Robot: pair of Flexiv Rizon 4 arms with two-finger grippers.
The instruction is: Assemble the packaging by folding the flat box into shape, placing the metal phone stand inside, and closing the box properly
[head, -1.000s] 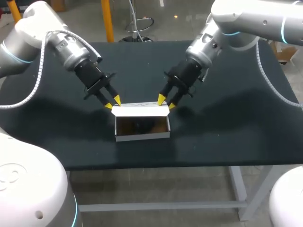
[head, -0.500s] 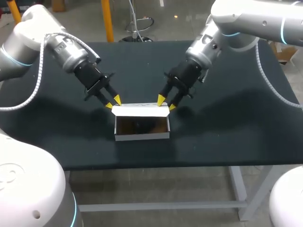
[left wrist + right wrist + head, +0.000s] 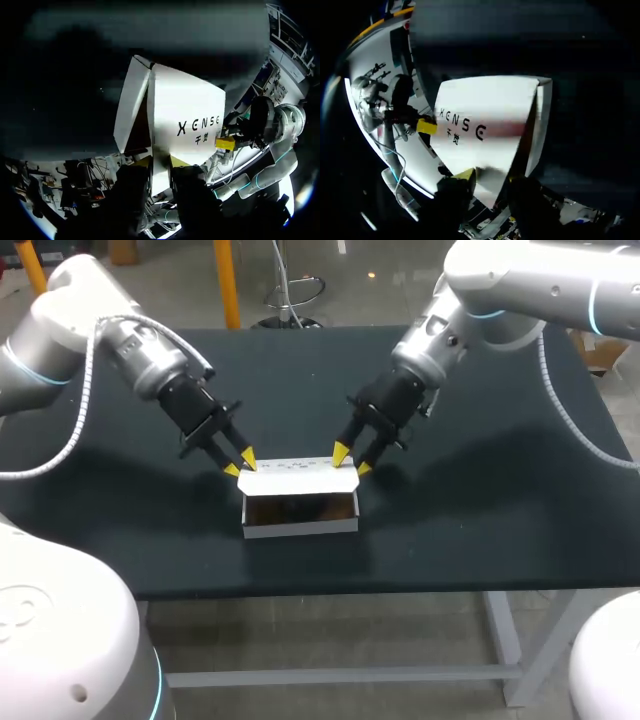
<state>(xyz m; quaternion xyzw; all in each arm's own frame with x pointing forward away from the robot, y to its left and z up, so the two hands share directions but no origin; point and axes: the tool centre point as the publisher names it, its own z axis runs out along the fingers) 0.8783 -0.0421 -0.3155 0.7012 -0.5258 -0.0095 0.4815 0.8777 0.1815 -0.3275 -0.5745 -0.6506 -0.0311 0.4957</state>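
A white cardboard box [image 3: 300, 525] stands open-topped in the middle of the black table, and its inside is dark, so I cannot make out what it holds. Its printed lid [image 3: 297, 476] rises from the far edge and leans over the opening. My left gripper [image 3: 240, 463] is at the lid's left end; in the left wrist view my left gripper [image 3: 161, 162] is shut on the lid [image 3: 185, 120] edge. My right gripper [image 3: 350, 458] is at the right end; my right gripper [image 3: 492, 182] is open, with the lid [image 3: 485, 125] corner between its fingers.
The black table [image 3: 500, 490] is bare around the box on all sides. Its front edge runs a short way in front of the box. Each wrist view shows the other arm's yellow tip at the lid's far end.
The lid has tipped further forward over the box opening. My left gripper has shifted slightly towards the box with it. The right gripper's fingers have spread a little.
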